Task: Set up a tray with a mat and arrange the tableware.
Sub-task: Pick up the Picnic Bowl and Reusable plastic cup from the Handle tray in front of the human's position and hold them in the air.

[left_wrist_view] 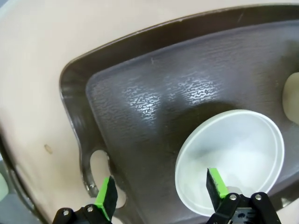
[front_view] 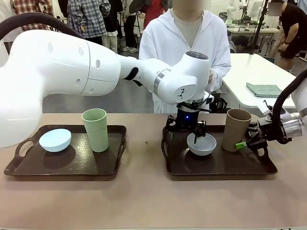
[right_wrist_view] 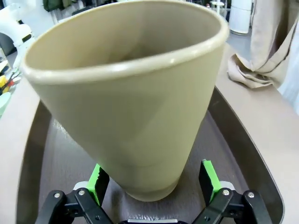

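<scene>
So the white bowl point(front_view: 201, 144) sits on the right tray point(front_view: 220, 165), with the tan tumbler point(front_view: 238, 129) standing upright just beside it. The left gripper point(front_view: 186, 130) hangs over the bowl, fingers spread wide: one pad point(left_wrist_view: 216, 181) is inside the rim, the other is out over the tray, and it's gripping nothing. The right gripper point(right_wrist_view: 153, 179) is spread either side of the tumbler's base, not squeezing it. Over on the left tray point(front_view: 29, 165) are the light blue bowl point(front_view: 55, 140) and the pale green tumbler point(front_view: 95, 129).
</scene>
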`<state>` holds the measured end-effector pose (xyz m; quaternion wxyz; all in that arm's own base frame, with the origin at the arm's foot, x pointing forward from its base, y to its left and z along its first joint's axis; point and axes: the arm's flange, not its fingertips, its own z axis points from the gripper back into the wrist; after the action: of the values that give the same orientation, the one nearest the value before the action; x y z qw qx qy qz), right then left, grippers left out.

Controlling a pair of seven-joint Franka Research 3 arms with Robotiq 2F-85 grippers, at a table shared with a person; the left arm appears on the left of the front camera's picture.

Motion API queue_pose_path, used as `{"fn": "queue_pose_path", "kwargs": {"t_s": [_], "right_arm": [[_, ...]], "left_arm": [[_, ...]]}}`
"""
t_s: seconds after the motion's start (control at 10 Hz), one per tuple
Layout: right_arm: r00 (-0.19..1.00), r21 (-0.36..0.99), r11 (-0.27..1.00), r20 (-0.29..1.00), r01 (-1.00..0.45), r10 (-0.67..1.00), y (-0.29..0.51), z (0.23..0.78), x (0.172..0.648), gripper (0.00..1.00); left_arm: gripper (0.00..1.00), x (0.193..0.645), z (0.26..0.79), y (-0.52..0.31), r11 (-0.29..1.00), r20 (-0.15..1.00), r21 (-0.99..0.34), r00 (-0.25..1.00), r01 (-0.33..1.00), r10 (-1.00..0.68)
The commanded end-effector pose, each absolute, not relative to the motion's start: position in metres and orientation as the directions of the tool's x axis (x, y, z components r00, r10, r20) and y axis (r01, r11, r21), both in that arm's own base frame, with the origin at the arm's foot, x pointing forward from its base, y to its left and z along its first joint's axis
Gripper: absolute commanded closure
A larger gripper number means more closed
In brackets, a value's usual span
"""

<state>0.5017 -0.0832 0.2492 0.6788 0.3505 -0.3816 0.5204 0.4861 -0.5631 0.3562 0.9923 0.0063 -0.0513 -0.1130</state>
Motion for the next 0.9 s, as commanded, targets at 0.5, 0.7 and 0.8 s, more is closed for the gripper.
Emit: {"fn": "queue_pose_path", "kwargs": {"t_s": [0.5, 0.7, 0.8], "right_arm": [[0.116, 0.054, 0.168, 0.913, -0.984, 0.392, -0.0670, 0.2447, 0.4999, 0.00], [0.092, 0.042, 0.139, 0.923, -0.989, 0.375, -0.0651, 0.2438, 0.4998, 0.03], [0.098, 0.050, 0.135, 0.920, -0.990, 0.379, -0.0652, 0.2439, 0.4997, 0.59]], "left_arm": [[0.00, 0.4973, 0.3522, -0.5724, 0.984, 0.083, 0.026, 0.980, 0.177, -0.179], [0.00, 0.4990, 0.3516, -0.5724, 0.985, 0.087, 0.019, 0.981, 0.173, -0.174], [0.00, 0.5017, 0.3501, -0.5712, 0.986, 0.090, 0.005, 0.982, 0.168, -0.168]]}}
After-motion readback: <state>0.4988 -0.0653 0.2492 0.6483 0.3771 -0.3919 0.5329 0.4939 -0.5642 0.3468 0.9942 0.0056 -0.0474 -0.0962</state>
